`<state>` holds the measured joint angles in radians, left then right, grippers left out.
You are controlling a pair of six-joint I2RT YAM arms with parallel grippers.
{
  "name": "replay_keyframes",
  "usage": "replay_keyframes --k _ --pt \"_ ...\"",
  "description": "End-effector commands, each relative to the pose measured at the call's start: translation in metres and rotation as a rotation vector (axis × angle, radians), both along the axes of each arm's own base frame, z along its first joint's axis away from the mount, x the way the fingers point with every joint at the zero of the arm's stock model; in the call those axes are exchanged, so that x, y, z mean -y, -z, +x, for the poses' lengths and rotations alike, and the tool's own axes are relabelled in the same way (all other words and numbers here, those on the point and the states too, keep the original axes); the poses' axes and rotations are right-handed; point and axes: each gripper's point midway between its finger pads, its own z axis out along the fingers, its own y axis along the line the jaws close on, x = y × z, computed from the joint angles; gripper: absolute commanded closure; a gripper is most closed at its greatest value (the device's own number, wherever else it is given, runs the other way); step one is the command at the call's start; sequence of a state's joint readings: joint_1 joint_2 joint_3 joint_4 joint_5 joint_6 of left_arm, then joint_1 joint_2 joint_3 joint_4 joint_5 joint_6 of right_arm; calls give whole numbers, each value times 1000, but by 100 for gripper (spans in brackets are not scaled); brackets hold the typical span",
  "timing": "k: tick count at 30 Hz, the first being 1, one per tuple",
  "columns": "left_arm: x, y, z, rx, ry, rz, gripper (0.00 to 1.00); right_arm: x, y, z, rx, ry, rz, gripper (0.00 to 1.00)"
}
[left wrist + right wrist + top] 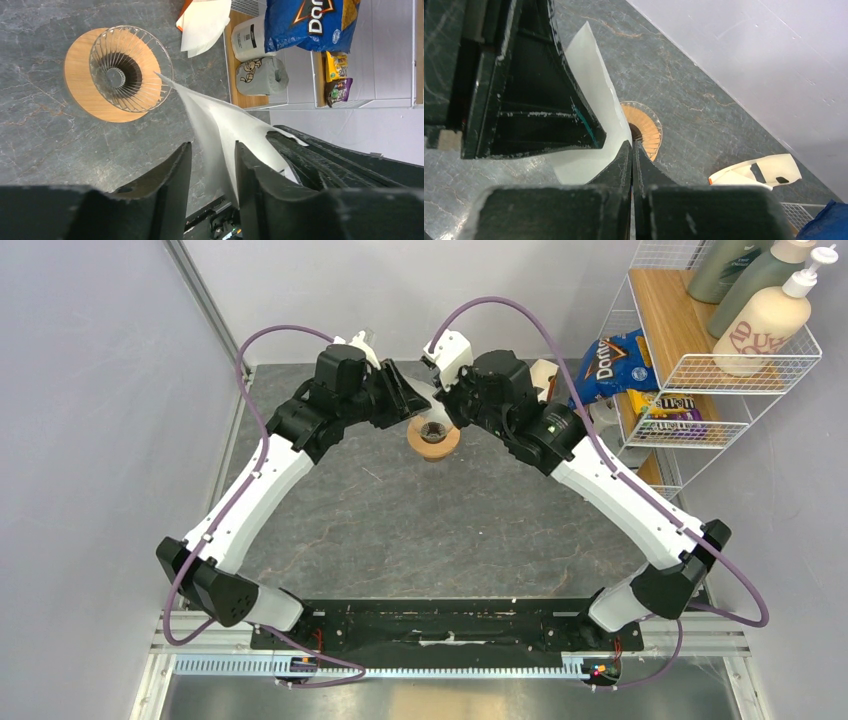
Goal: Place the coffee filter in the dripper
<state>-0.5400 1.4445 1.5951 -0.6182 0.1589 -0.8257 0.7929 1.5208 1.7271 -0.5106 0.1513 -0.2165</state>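
The dripper point(433, 437), a clear glass cone in a round wooden collar, stands at the back middle of the table. It also shows in the left wrist view point(118, 70) and the right wrist view point(649, 130). The coffee filter point(220, 120) is a white paper cone held in the air, its tip well above the dripper. My right gripper point(631, 142) is shut on its edge, and the paper point(594, 90) fans out to the left. My left gripper point(212, 145) is open with the paper passing loosely between its fingers. Both grippers meet above the dripper in the top view, left point(412, 405) and right point(440, 410).
A holder of spare white filters point(205, 22) lies to the right of the dripper, further back, and also shows in the right wrist view point(754, 172). A wire rack point(700, 370) at the back right holds a Doritos bag point(610, 360), candy packs point(670, 410) and bottles point(765, 310).
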Motion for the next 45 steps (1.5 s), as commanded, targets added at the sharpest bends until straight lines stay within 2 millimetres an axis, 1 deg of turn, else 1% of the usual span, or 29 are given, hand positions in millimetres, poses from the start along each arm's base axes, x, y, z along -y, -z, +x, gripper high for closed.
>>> replay_keyframes --k 1,2,5,7,10,12,17,18,19,21,24,28,30,34,40,41,43,45 --pt "-18 -21 3 140 -18 70 51 2 -26 -14 83 -72 26 100" --pt "-20 -24 5 154 -21 81 48 1 -25 -17 87 -92 21 100" --pt "-25 -25 9 178 -19 121 45 1 -21 -22 93 -129 -2 100" --pt "-25 -27 11 188 -12 132 44 1 -20 -23 93 -136 -9 100" --pt "-24 -22 12 178 -4 146 44 0 -23 -25 101 -149 -10 100" --pt "-24 -18 13 165 -3 149 46 -1 -25 -24 107 -145 -4 100" --pt "-18 -13 14 135 -1 126 58 -5 -30 -17 135 -97 15 100" --pt "-18 -12 15 130 -11 127 58 -5 -30 -15 140 -79 18 100" --pt "-19 -12 16 127 -21 125 58 -6 -32 -13 147 -66 23 100" --pt "-21 -11 20 122 -50 127 54 -8 -33 -11 154 -34 30 100" --pt "-25 -12 27 112 -101 122 53 -14 -31 -11 141 -10 42 100" --pt "-27 -19 33 126 -158 85 53 -17 -27 -13 113 22 56 100" --pt "-29 -24 36 133 -187 58 52 -18 -25 -13 109 37 58 100" --pt "-25 -27 37 143 -186 12 52 -14 -24 -10 111 78 61 100" --pt "-23 -7 31 99 -163 28 51 -8 -30 -3 129 137 80 100" --pt "-23 -1 31 86 -160 41 53 -8 -32 -3 132 139 88 100" --pt "-24 8 29 64 -155 65 60 -8 -35 -1 138 149 92 100" --pt "-26 11 28 65 -152 83 68 -5 -37 2 147 162 92 100"
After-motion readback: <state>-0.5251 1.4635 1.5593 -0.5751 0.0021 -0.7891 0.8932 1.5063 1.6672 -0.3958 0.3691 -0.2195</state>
